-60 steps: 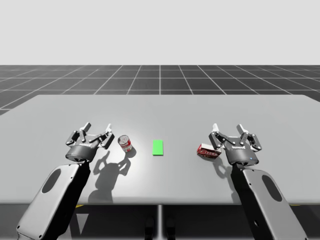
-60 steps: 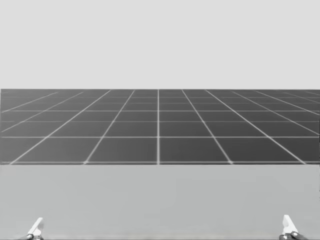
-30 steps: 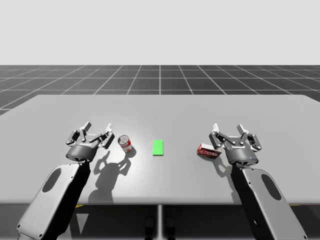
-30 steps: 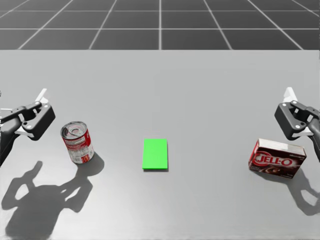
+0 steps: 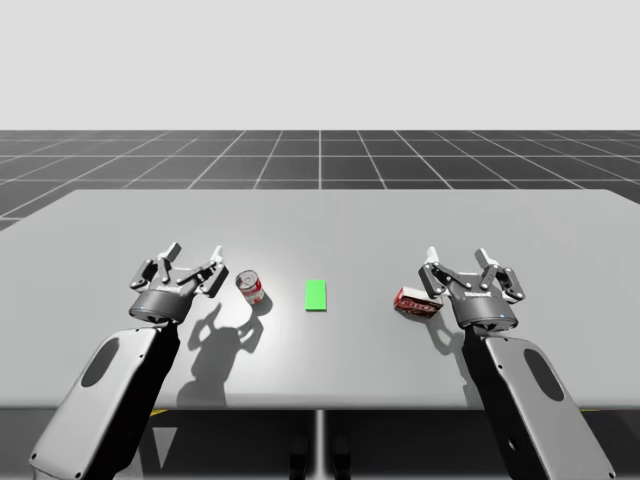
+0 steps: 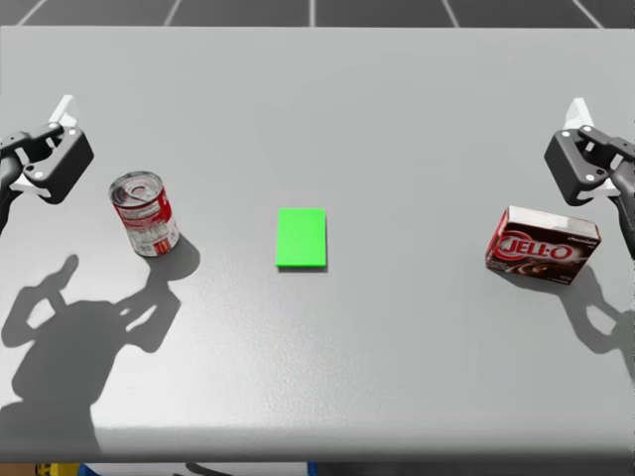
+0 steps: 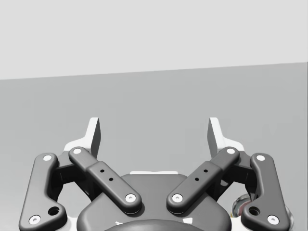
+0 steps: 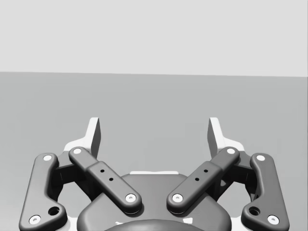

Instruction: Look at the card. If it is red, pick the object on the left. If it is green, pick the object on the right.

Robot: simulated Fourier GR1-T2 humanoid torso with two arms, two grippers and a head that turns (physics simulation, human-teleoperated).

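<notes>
Lying on the grey table (image 6: 397,119) right of the flat green card (image 6: 301,238), the dark red cardboard box (image 6: 542,246) sits just inward of the nearer right gripper (image 8: 155,132) — spread wide, empty.

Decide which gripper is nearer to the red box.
Right. The right gripper is just beside the red box; the left gripper is past the green card, next to the can.

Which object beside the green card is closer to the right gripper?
The dark red box, right of the green card, next to my right gripper. The red and white can stands across the card, by my left gripper.
</notes>
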